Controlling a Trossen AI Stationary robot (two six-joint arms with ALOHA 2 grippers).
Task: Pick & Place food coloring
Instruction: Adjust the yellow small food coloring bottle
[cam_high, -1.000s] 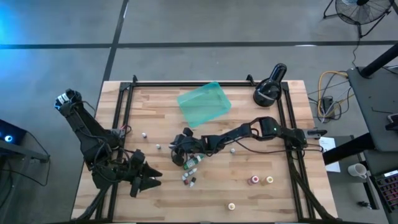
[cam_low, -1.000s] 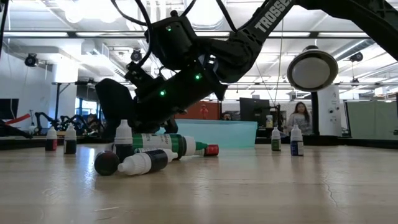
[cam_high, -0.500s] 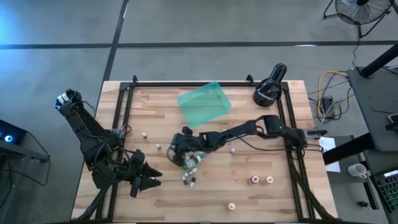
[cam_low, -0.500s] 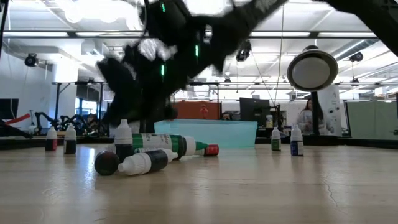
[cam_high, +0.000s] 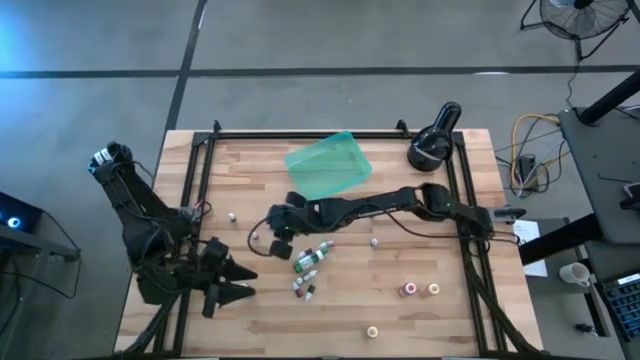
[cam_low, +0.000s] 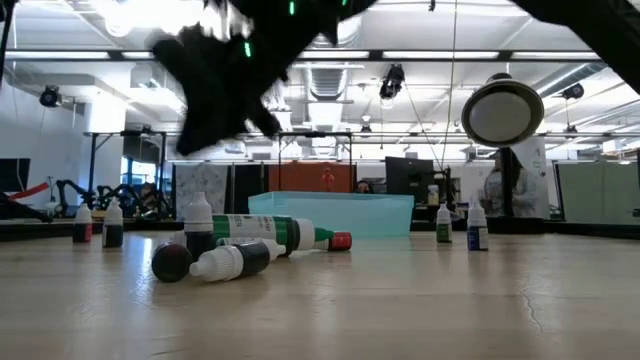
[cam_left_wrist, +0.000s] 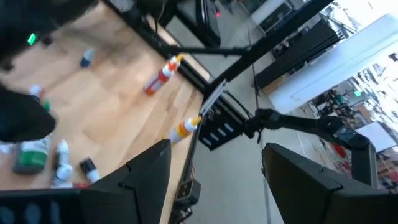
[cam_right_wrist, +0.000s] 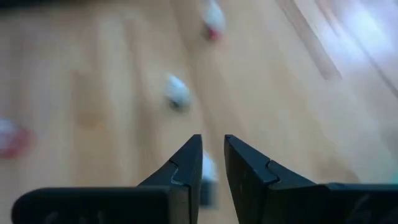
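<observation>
Food coloring (cam_high: 310, 260): bottles are scattered over the table in the high view. A small cluster lies on its side just short of centre. Single bottles stand at 9 o'clock, a pair at 4 o'clock, and one at 5 o'clock near the edge.
Table (cam_high: 450, 320): wooden, framed by black rails.
Right gripper (cam_high: 283, 225): it is held out over the middle of the table, with the cluster at its 5 o'clock and close by. It is nearly closed, and has no hold of a bottle.
Left gripper (cam_high: 225, 285): it is moving at 8 o'clock and about half open, with nothing held.
Tray (cam_high: 328, 167): teal, set at 12 o'clock; no bottle is seen inside it.
Lamp (cam_high: 432, 140): black and round, at 1 o'clock, not involved.
Progress: judged early, if the tray is the goal. Nothing is seen placed, and about ten bottles are left on the wood.
</observation>
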